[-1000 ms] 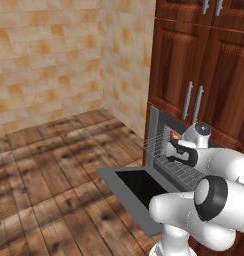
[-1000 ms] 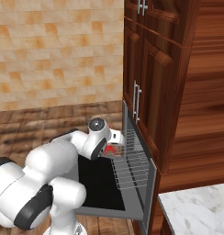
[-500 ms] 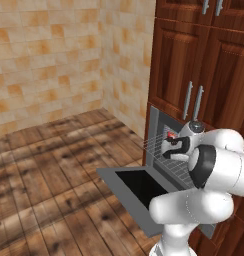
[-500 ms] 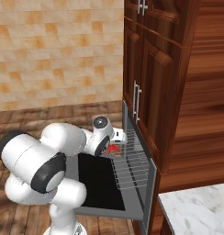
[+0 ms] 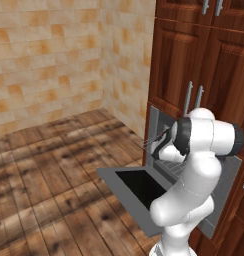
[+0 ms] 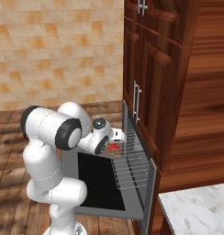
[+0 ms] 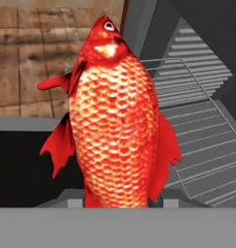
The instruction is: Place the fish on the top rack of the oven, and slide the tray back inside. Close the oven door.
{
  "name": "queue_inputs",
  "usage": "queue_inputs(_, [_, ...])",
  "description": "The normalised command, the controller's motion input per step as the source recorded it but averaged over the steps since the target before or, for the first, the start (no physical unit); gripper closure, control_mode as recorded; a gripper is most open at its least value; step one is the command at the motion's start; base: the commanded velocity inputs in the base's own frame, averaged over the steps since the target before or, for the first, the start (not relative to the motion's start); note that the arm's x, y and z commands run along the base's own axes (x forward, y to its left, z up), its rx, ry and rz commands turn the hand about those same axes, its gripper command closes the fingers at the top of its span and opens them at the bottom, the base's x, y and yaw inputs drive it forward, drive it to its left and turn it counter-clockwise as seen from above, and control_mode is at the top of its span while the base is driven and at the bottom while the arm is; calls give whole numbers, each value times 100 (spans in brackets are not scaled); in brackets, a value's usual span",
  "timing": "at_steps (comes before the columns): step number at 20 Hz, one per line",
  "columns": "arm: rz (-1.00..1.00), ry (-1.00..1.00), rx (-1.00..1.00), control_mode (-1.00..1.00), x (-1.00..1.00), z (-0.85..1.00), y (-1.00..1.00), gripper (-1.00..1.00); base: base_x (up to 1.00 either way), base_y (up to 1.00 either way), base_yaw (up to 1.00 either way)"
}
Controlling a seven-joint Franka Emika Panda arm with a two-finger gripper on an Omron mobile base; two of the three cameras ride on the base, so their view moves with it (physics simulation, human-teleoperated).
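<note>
Red-orange fish above top rack

- Fish tail cut off at the hand view's bottom, finger contact hidden.
- Fish too small for detail in right base view.
- Top rack mostly hidden behind the arm in left base view.

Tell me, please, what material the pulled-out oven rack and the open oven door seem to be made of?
The top rack looks like thin bare grey metal wire, seen as a fine open grid. The oven door seems to be matte grey steel around a glossy black window, probably glass.
</note>
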Motion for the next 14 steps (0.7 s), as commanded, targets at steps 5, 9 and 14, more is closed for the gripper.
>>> queue_inputs(5, [1, 5, 0, -100, 59, -25, -26, 100, 0, 0, 0])
queue_inputs(9, [1, 6, 0, -100, 56, -33, -23, 100, 0, 0, 0])
queue_inputs(14, [2, 8, 0, -100, 6, -44, -41, 100, 0, 0, 0])
